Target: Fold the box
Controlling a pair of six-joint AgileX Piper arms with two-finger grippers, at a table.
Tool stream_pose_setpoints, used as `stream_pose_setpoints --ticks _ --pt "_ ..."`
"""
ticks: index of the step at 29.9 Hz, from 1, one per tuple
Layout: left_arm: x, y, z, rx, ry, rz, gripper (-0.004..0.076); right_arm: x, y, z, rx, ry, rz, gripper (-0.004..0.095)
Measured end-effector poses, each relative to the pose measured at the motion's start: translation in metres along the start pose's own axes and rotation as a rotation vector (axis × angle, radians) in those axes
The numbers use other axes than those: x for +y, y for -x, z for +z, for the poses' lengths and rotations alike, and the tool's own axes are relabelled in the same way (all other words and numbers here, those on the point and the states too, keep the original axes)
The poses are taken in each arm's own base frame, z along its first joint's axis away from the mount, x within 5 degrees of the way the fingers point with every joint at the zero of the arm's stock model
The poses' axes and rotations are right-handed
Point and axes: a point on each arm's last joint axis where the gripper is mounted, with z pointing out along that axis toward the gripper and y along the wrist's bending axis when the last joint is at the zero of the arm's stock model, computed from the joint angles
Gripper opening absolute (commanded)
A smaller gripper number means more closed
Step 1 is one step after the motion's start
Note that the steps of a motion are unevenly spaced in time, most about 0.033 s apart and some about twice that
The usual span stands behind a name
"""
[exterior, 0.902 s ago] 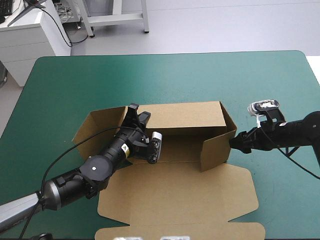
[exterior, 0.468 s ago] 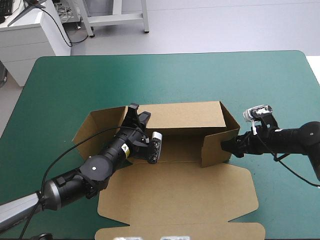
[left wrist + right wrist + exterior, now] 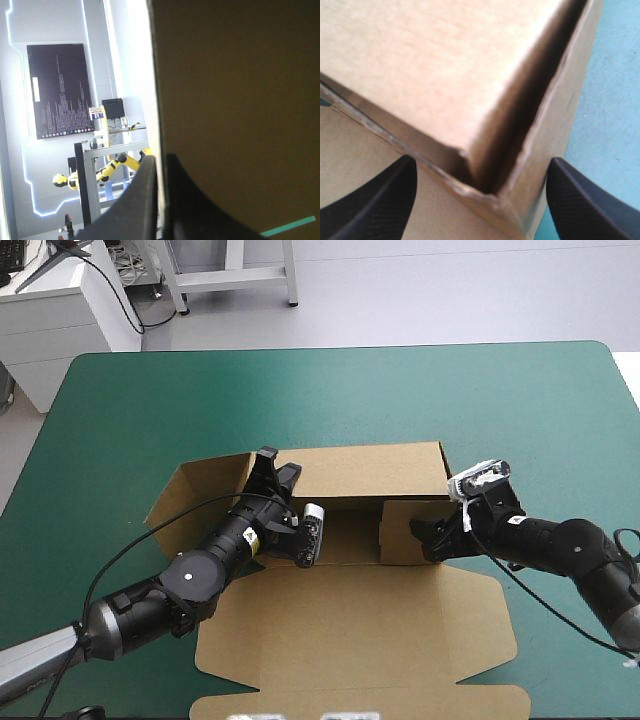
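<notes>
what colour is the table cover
Teal-green; the cover shows best in the high view.

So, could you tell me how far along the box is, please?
Done: the back wall stands, pinched by the left pincer. In hand: the open right pincer is against the right flap, turned inward. Left: the left flap lies splayed and the lid flat.

A pale grey floor is stretching beyond the table's far edge. A white cabinet is standing off its far left corner, and a white metal frame is standing just beside that cabinet.
</notes>
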Motion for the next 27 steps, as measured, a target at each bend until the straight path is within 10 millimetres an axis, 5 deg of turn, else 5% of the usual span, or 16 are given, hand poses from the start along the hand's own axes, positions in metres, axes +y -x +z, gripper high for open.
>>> stream_pose_setpoints --ticks 4,11,20,23,27 --pt "0.0000 0.0000 0.0000 0.000 0.000 0.000 -0.0008 0.0077 -0.0021 0.0051 -0.026 -0.023 -0.012 0.0511" --pt "0.0004 -0.0020 0.0001 0.019 0.003 -0.004 -0.0008 0.0099 -0.0007 0.0094 -0.091 -0.089 -0.039 -0.0022" --pt "0.0003 -0.0022 0.0001 0.021 0.003 -0.020 0.0008 0.0076 0.0003 0.0097 -0.118 -0.122 -0.038 -0.0009" --pt "0.0003 -0.0020 0.0001 0.018 0.004 -0.100 0.0076 0.0079 0.0007 0.0098 -0.124 -0.125 -0.037 -0.0010" --pt "-0.0003 0.0003 0.0001 -0.006 -0.004 -0.144 0.0283 0.0079 0.0007 0.0101 -0.124 -0.125 -0.040 -0.0009"
